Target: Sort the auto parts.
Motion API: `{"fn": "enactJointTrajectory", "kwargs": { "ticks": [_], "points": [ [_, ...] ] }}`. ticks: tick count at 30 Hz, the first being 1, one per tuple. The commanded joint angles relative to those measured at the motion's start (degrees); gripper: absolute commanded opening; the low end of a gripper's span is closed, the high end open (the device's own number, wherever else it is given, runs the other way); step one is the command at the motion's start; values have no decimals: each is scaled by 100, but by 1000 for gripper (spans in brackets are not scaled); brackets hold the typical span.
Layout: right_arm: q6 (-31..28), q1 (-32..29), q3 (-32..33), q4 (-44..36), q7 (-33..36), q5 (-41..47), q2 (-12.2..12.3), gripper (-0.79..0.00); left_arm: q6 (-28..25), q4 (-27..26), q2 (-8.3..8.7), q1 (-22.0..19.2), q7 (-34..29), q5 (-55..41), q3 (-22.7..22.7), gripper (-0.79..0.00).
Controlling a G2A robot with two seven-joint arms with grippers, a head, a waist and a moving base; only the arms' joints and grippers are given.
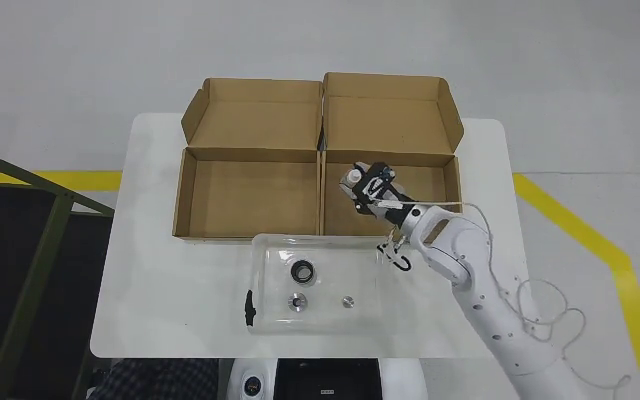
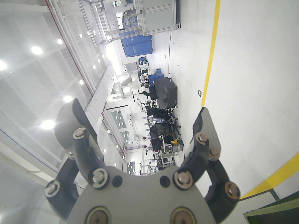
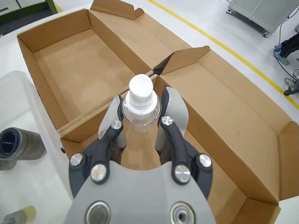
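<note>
Left gripper: the left gripper (image 2: pixel 140 109) has its jaws spread wide with nothing between them, and it points out into the hall.
Left box: the left box (image 1: pixel 247 197) lies open on the white table (image 1: pixel 150 290). Its floor is bare, so no part has been sorted into it.
Tray: the clear tray (image 1: pixel 262 262) sits just in front of both boxes and holds three parts. At its left is a dark metal sleeve (image 1: pixel 303 271), with a smaller metal piece (image 1: pixel 297 301) just on the robot's side of it. To the right of those lies a small round piece (image 1: pixel 348 300).
Right box: the right box (image 1: pixel 435 190) is also open, and the part of its floor that shows is bare.
Right gripper: the right gripper (image 3: pixel 142 108) is clamped on a clear bottle (image 3: pixel 140 87) with a white cap. It holds the bottle above the right box, near the wall shared with the left box.
Done: by my reading nothing is delivered yet; one part is in hand over a box.
Left to do: probably setting down the bottle, then sorting the three tray parts.
Writing: I can read none on the boxes, the tray or the parts, and I see no label on the bottle.
</note>
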Motion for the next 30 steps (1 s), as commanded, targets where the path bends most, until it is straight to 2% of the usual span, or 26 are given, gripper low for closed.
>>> {"fn": "enactJointTrajectory", "kwargs": {
  "ticks": [1,15,22,26,30],
  "points": [
    [3,75,-46,95,42,31,-17,-785,0,0,0,0,0,0,0,0],
    [-23,534,-315,667,228,199,-131,-785,0,0,0,0,0,0,0,0],
    [-186,730,-379,1044,201,580,-190,-782,0,0,0,0,0,0,0,0],
    [-198,783,-418,1161,179,614,-212,-677,0,0,0,0,0,0,0,0],
    [-198,815,-433,1266,149,624,-227,-625,0,0,0,0,0,0,0,0]
  ]
}}
